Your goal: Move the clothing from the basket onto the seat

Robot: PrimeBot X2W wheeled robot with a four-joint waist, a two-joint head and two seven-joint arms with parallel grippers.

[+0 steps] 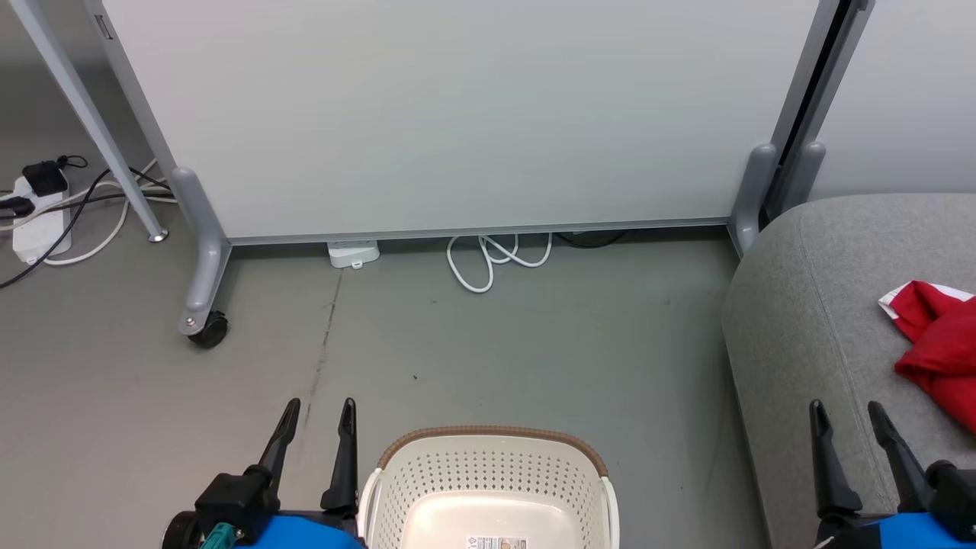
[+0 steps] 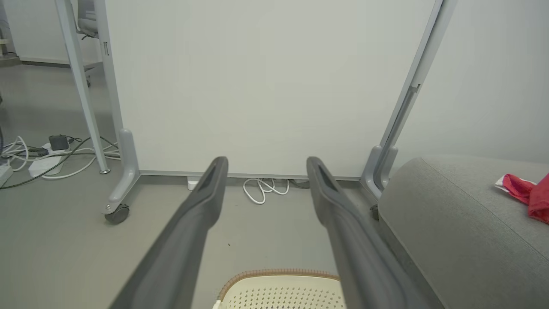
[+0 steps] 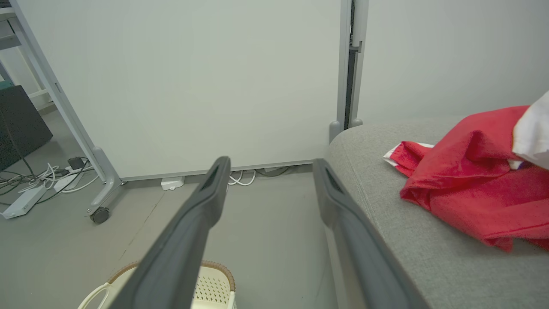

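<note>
Evidently, the clothing [image 1: 942,343] is laid on the seat [image 1: 808,305] at two o'clock of the nearer right gripper [image 1: 845,408]; it and the left gripper [image 1: 321,404] are held open, empty.

Soft, even light, hardly any shadows, sharp focus; wrist views bow toward their edges.

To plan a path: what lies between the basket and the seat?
Bare grey floor separates the basket from the seat, as the head view shows.

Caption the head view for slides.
Open left gripper and open right gripper flank the basket; red clothing lies on the seat.
</note>
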